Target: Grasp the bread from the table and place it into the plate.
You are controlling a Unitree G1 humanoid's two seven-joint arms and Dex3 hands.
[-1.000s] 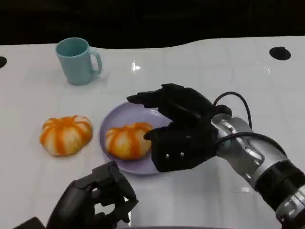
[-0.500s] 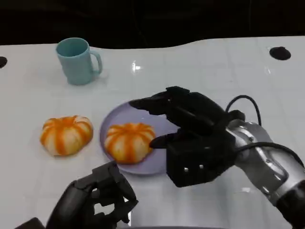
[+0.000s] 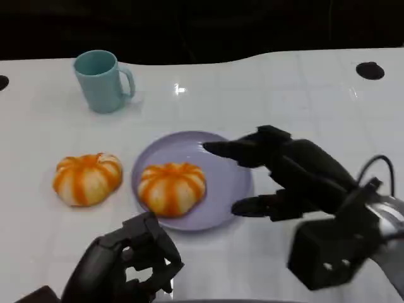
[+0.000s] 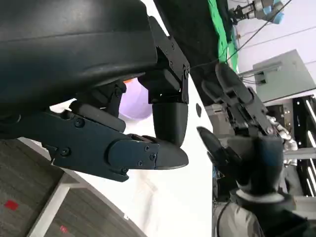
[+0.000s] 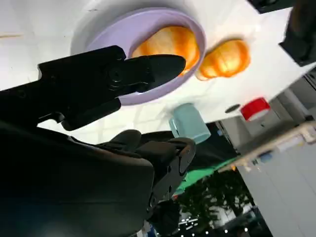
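- Taking the lilac plate (image 3: pixel 228 189) as landmark: a second orange-and-white striped bun (image 3: pixel 87 178) lies on the white table (image 3: pixel 265 88) just left of the plate, apart from its rim.
- The teal mug (image 3: pixel 102 80) stands upright on the table beyond the plate and to its left, handle turned toward the right.
- The left hand (image 3: pixel 129 265) sits nearer the robot than the plate, off its near-left rim, fingers curled in with nothing in them.
- The bread (image 3: pixel 172 187), an orange-and-white striped bun, rests inside the plate on its left half.
- The right hand (image 3: pixel 297 183) hovers at the plate's right rim, fingers spread apart and pointing left over the plate's bare part, holding nothing and clear of the bread.
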